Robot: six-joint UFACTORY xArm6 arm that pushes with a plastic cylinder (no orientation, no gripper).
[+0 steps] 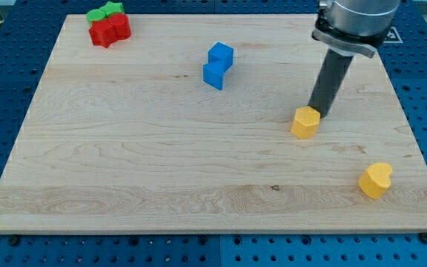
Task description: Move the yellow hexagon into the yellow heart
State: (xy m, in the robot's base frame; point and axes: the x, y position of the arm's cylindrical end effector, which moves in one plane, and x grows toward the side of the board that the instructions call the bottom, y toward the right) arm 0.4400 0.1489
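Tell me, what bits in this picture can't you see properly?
- My tip: its very end sits just behind the yellow hexagon, so whether they touch is unclear in the camera view.
- The arm above the rod: cut off by the view's top edge.
- The green blocks and red blocks: bunched together at the view's top left, shapes too small to tell.
- The blue blocks: pressed together, exact shapes unclear.
- The yellow heart is fully visible.

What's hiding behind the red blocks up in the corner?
Two green blocks sit right behind the red blocks, toward the view's top, touching them. Only their top parts show; their lower parts are covered by the red ones, so I can't tell their full shapes.
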